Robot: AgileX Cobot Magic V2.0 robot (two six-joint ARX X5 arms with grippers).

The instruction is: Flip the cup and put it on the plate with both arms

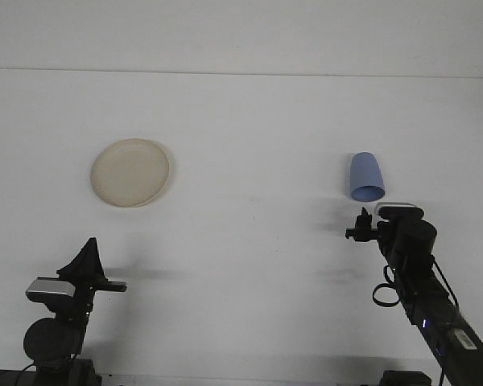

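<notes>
- Cup [365,178]: blue, on the right half of the desk [249,241], about mid-depth. It seems to lie on its side or stand tipped, with what reads as the open rim turned toward the near edge and the closed base pointing away; I cannot tell which for certain from this one view.
- Long axis of cup: runs roughly near-to-far, leaning a little to the left at the far end.
- Plate [130,172]: pale cream, round, flat on the left half of the desk at about the same depth as the cup. Nothing on it. Cup and plate are well apart.
- Right claw [362,223]: hangs just on the near side of the cup, almost directly in line with its near end, not touching. Its tips are small and dark against the arm; I cannot tell how wide they stand. It holds nothing visible.
- Left claw [89,251]: low at the near left, well short of the plate and far from the cup. Seen end-on as a dark wedge; gap between its tips not readable. Nothing in it.
- Key relation: cup lies straight ahead (far side) of the right claw, so the right arm is clearly the nearer one; the left arm is nearer the plate.
- Judgement: task at its start, cup not yet grasped. Likely a short forward reach by the right arm, approach across the cup's body.
</notes>
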